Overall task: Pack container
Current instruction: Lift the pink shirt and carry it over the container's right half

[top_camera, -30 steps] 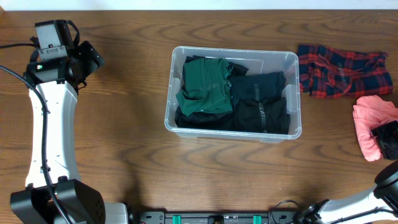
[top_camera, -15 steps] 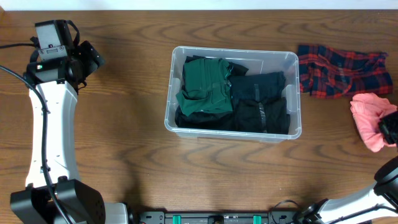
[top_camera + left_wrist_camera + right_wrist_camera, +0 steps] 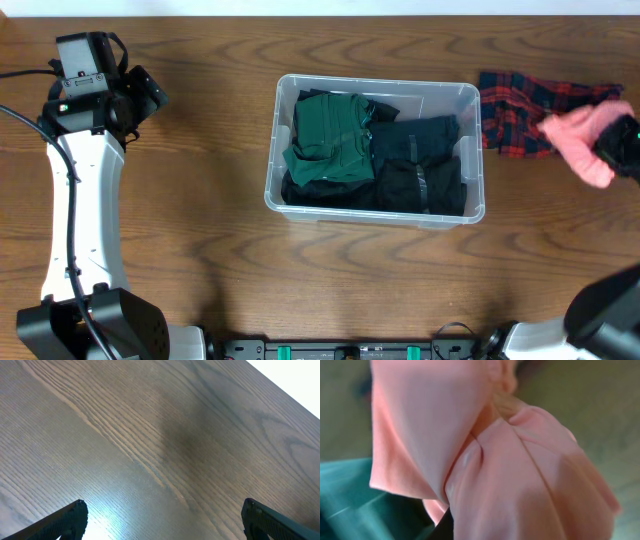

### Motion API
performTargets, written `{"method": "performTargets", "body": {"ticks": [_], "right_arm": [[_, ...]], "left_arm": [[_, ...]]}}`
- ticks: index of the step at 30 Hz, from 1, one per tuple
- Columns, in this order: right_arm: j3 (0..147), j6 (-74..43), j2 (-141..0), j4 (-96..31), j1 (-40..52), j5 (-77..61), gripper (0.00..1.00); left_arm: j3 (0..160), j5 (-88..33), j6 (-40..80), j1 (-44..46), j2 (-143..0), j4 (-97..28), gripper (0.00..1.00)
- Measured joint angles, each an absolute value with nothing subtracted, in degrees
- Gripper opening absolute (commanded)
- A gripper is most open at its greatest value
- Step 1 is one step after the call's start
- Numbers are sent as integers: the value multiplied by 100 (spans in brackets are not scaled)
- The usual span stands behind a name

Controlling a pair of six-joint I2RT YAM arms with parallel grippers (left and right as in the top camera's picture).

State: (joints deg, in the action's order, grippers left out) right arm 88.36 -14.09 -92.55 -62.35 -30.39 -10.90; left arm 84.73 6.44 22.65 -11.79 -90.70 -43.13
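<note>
Plastic and clear, the container (image 3: 271, 190) sits at the middle of the desk (image 3: 200, 250). It holds a folded green garment (image 3: 325, 135) on its left side and dark garments (image 3: 420, 170) on its right. Just beside the container's right wall lies a red-and-navy plaid cloth (image 3: 515, 120). The right tool (image 3: 622, 146) is clenched on a bunched pink cloth (image 3: 577, 137), which overlaps the plaid in the overhead view. Far left of the container, the left tool (image 3: 162, 519) hovers over the desk, jaws spread wide, gripping nothing.

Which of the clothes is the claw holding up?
The pink garment, pinched in the right claw over the red plaid cloth; the green garment and black clothes lie in the container.
</note>
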Motion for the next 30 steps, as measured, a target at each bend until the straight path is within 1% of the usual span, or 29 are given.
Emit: {"method": "performTargets", "body": {"ticks": [8, 15, 19, 23, 30], "right_arm": [[9006, -1337, -7867, -6058, -1909, -1253, 1], [9006, -1184, -7642, -5975, -860, -1337, 1], [9006, -414, -7717, -6027, -283, -1584, 1], [9006, 738, -7843, -6344, 150, -1815, 1], [9006, 2838, -8213, -6930, 362, -1874, 1]], "left_arm": [[8473, 644, 2265, -1179, -9070, -4316, 98], [8473, 644, 2265, -1179, -9070, -4313, 98], [8473, 644, 2265, -1179, -9070, -4316, 98], [8473, 644, 2265, -1179, -9070, -4316, 98], [8473, 644, 2265, -1179, -9070, -4316, 98]]}}
